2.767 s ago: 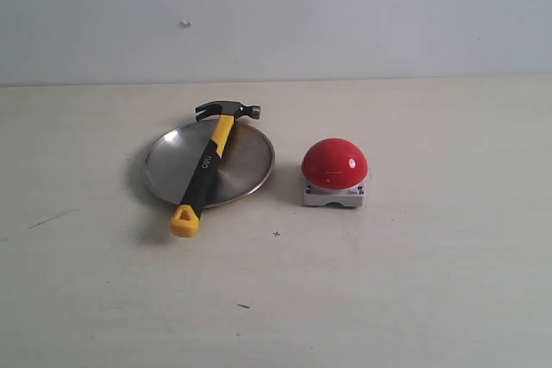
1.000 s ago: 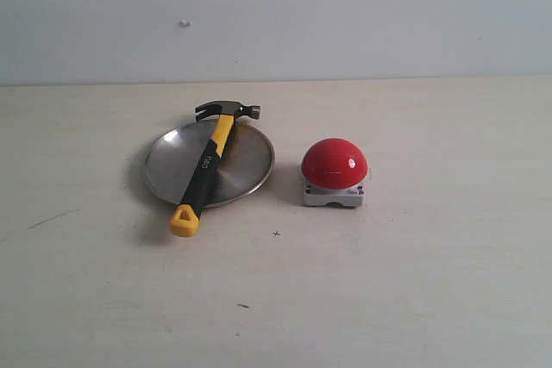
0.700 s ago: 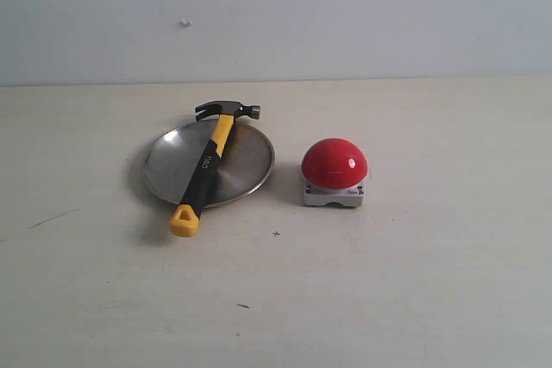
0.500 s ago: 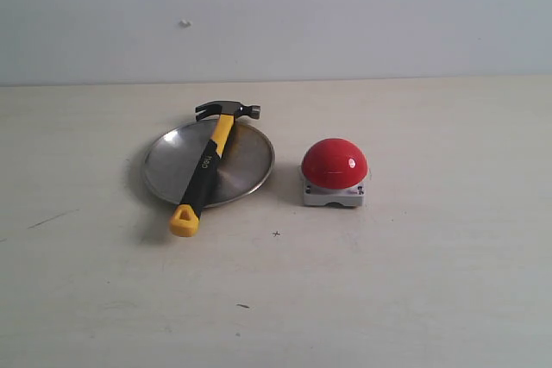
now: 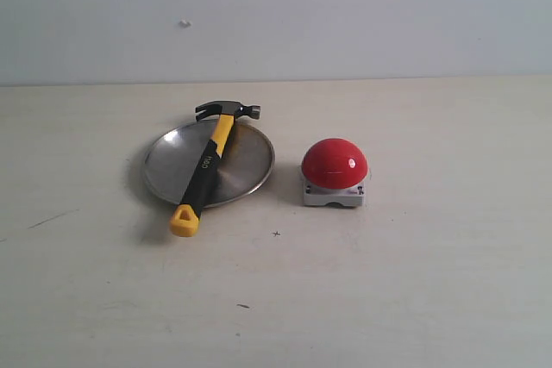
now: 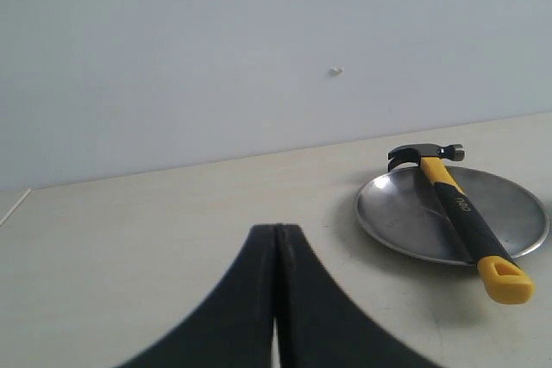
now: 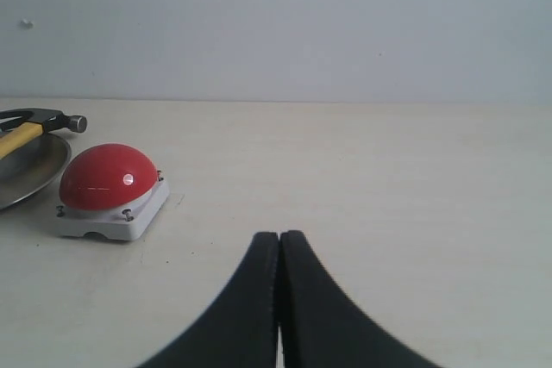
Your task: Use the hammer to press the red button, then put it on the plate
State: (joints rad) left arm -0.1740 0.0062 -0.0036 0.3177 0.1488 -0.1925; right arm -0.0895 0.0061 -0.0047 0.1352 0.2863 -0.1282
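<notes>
Pale matte table [image 5: 414, 282], hammer [image 5: 207, 164] across dull metal plate [image 5: 168, 165], glossy red button [image 5: 335, 163]

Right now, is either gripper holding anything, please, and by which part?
Nothing; left gripper and right gripper are shut, empty; hammer lies across plate.

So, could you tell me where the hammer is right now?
In the exterior view, the hammer lies across the plate, left of the red button.

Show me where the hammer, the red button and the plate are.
hammer [image 5: 205, 165], exterior view, on the black stretch of its handle.
red button [image 5: 335, 162], exterior view, on the middle of the red dome.
plate [image 5: 248, 159], exterior view, on bare metal to the right of the handle.
</notes>
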